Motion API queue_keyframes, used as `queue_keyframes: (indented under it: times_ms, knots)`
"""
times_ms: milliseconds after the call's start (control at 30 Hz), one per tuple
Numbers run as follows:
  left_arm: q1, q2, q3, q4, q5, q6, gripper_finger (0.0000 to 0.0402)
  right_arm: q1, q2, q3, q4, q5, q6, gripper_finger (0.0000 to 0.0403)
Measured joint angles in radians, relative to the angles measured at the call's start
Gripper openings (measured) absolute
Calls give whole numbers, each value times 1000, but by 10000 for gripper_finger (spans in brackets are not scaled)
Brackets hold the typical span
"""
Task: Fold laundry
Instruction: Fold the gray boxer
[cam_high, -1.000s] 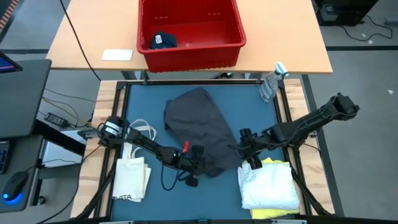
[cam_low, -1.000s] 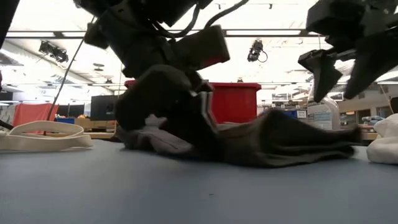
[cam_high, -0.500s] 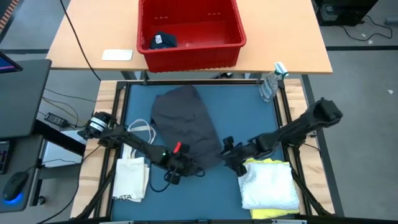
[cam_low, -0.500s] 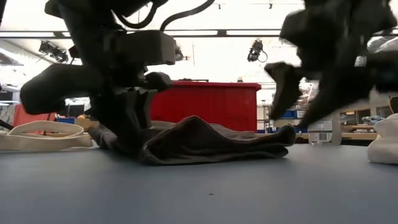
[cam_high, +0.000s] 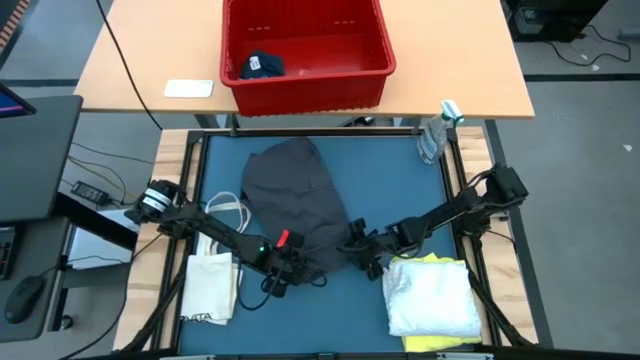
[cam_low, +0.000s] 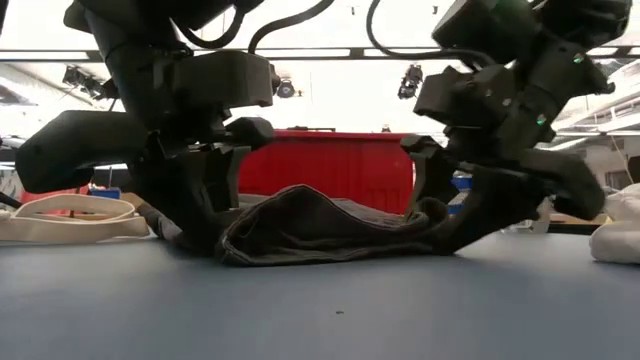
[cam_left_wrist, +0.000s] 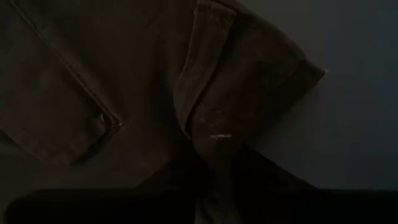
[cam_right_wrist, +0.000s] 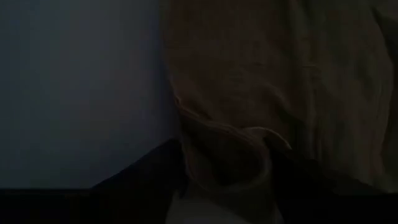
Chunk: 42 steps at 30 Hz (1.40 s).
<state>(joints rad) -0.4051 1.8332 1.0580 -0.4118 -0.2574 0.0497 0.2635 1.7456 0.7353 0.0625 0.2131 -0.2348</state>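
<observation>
Between both arms, dark grey garment (cam_high: 300, 205), left gripper (cam_high: 283, 272) and right gripper (cam_high: 358, 247) at its near hem, grips unclear

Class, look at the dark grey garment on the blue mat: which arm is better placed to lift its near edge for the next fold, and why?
Likely neither alone. The left gripper and right gripper each sit at a near corner of the dark grey garment, so both suit.
</observation>
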Motion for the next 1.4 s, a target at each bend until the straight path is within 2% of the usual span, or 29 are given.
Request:
queue_keyframes:
  times_ms: [133, 333, 367, 433, 500, 600, 700, 800, 933, 1033, 1200, 1400]
  knots:
    - [6, 0, 0, 5, 3, 6, 82, -33, 1, 1, -28, 5, -5, 181]
    - [15, 16, -1, 58, 4, 5, 80, -48, 25, 4, -49, -23, -1, 39]
    - [15, 18, -1, 68, 4, 1, 79, -45, 25, 4, -52, -30, 20, 32]
    - [17, 18, -1, 74, 1, -18, 75, -42, 24, 6, -64, -57, 102, 32]
    - [17, 17, 5, 79, 3, -56, 63, -46, 4, 13, -105, -133, 220, 32]
    - [6, -11, 20, 88, 62, -77, 40, -59, -63, 40, -246, -371, 365, 32]
    - [-5, -69, 56, 93, 105, -113, 38, -66, -144, 95, -379, -603, 470, 32]
    - [-15, -130, 88, 62, 143, -160, 38, -79, -229, 170, -453, -751, 539, 32]
    - [-6, -234, 102, 55, 149, -275, 38, -109, -287, 252, -580, -801, 553, 32]
    - [28, -292, 102, 3, 118, -409, 38, -184, -306, 302, -677, -797, 526, 32]
    - [131, -385, 101, -97, 68, -488, 41, -371, -307, 356, -729, -798, 481, 32]
    - [298, -446, 101, -247, 41, -561, 48, -606, -210, 491, -763, -841, 431, 32]
